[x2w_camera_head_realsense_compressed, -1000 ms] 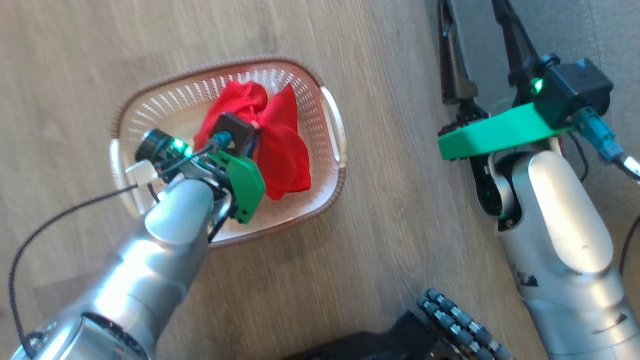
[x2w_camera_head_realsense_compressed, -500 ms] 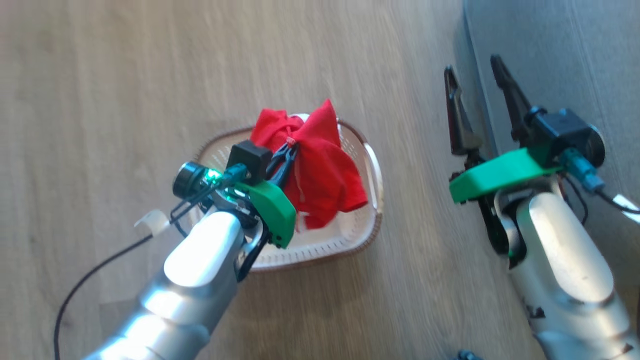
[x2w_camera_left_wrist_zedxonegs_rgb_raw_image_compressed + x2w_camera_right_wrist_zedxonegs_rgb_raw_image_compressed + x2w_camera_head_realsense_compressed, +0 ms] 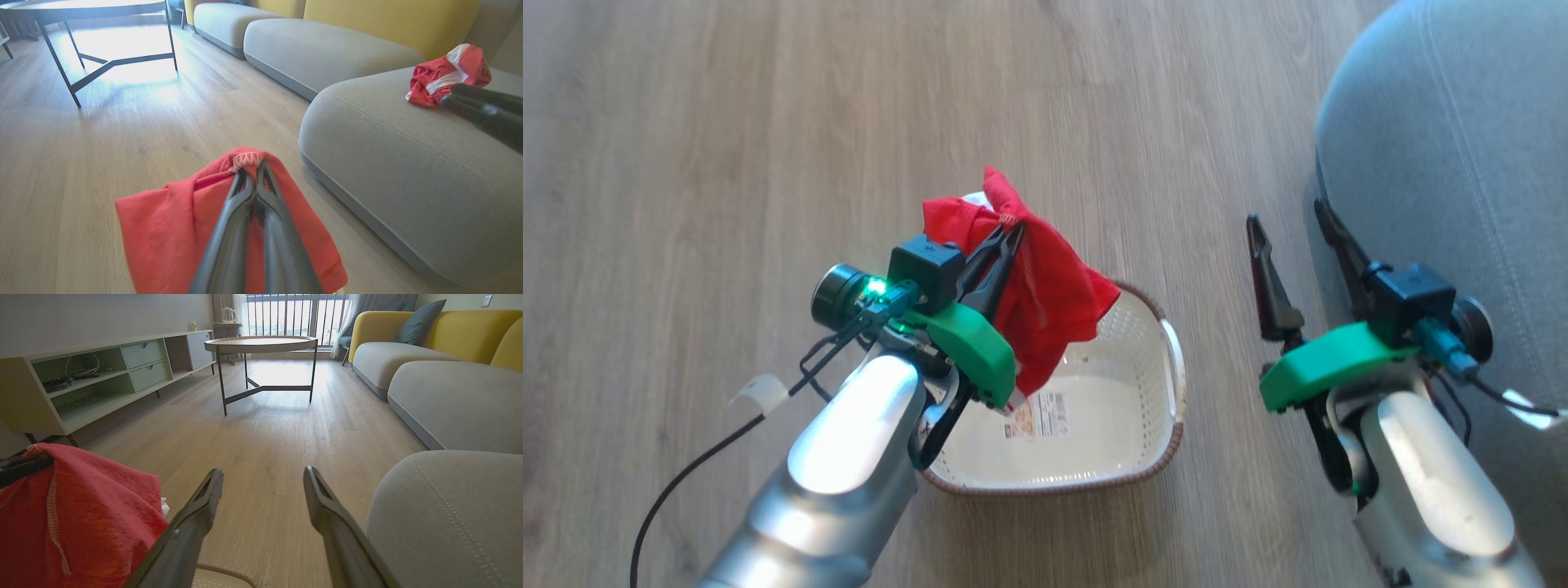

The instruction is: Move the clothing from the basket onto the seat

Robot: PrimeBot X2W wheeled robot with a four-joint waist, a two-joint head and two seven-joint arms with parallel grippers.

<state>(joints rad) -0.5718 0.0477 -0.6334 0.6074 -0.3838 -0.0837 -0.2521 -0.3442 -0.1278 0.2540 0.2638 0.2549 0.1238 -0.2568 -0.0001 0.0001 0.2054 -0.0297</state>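
My left gripper (image 3: 1010,229) is shut on a red garment (image 3: 1045,294) that hangs in the air above the cream basket (image 3: 1168,425); the fingers (image 3: 249,192) pinch it at a hem. The basket holds just its label sticker (image 3: 1039,414). The grey seat (image 3: 1462,139) rises at the right, and a second red garment with a white stripe (image 3: 443,75) lies on top of it. My right gripper (image 3: 1286,229) stands open beside the seat's rounded corner (image 3: 445,506), nothing between its fingers. The held garment (image 3: 73,522) fills the lower left of the right wrist view.
Wooden floor (image 3: 768,122) surrounds the basket. A round table on dark metal legs (image 3: 261,347) stands further off, with a low cabinet (image 3: 102,375) along the wall. More grey sofa cushions with yellow backs (image 3: 327,45) run beside the seat.
My left gripper has lifted the red garment out of the basket and higher. The head camera has shifted, bringing the seat into view at the right.
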